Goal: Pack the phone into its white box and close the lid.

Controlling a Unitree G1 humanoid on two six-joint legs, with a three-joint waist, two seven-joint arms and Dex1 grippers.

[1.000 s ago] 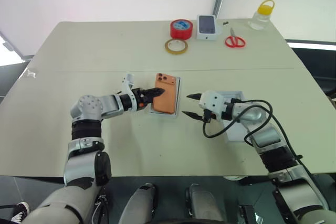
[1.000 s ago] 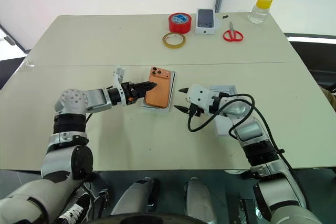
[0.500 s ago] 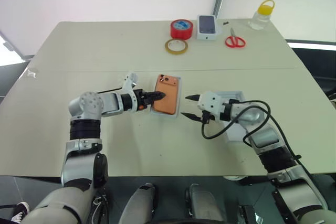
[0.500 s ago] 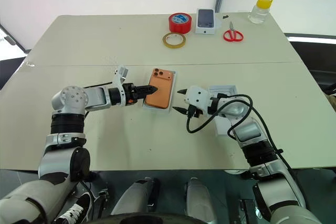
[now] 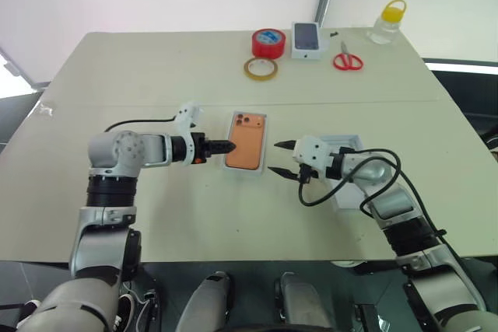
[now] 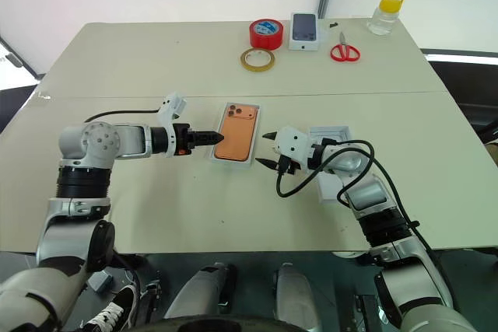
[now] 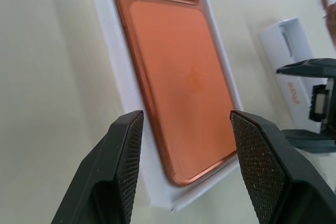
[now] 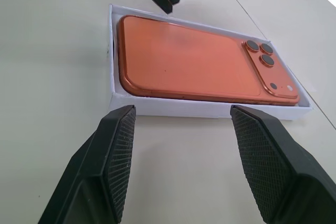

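Phone point(image 5: 246, 140) lies back-up, flat in the white box point(image 5: 264, 144), centre of the head views, camera cluster toward the frame top. Left gripper point(image 5: 224, 147) sits just left of the box; fingers spread, holding nothing, apart from the tray. Right gripper point(image 5: 282, 158) sits just right of the box's lower corner, fingers also spread, empty. Lid point(image 5: 352, 145) lies right of centre behind the right arm, open side up.

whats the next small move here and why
Probably swing the right gripper back to the lid beside its arm. The phone already lies flat in the white box, both grippers stand open and empty, and the box is still uncovered.
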